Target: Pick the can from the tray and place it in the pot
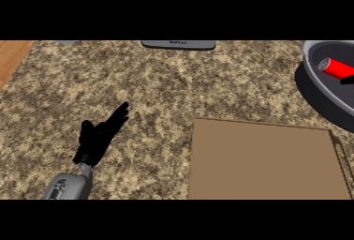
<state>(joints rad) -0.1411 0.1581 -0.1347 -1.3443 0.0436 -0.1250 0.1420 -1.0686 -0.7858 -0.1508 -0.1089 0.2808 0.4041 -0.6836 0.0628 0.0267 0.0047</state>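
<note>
The red can lies tilted inside the grey pot at the upper right, cut off by the view's edge. Just below the can, at the right edge, a small black shape shows; it looks like part of my right hand, but too little of it is visible to tell how it is held. The brown tray sits at the lower right and shows only its bare surface. My left hand rests over the counter at the lower left, open with fingers straight, far from the tray and the pot.
A speckled granite counter fills the view. A flat grey object lies at the far edge, top centre. A strip of wood shows at the upper left corner.
</note>
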